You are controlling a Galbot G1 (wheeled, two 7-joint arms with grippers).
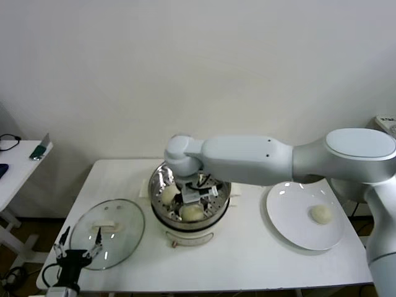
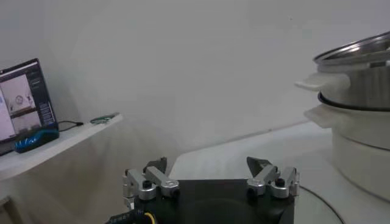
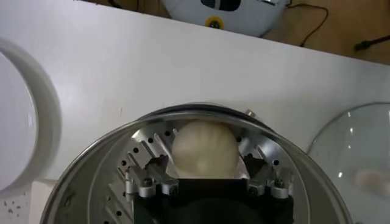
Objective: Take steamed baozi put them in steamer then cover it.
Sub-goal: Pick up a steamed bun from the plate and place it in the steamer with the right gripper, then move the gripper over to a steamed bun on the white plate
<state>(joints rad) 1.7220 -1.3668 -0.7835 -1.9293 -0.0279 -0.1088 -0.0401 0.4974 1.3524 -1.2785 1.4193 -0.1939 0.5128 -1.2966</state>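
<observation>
Baozi [image 3: 204, 149], soft and easily dented, sits between the open fingers of right gripper [image 3: 207, 176] inside steamer [image 1: 159, 179]; left gripper [image 1: 77, 250] waits, fingers wide.

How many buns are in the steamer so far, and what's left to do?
Two buns are visible in the steamer. The right claw is inside it, around one bun. One bun waits on the plate. The glass lid lies on the table by the idle left claw, so covering remains.
</observation>
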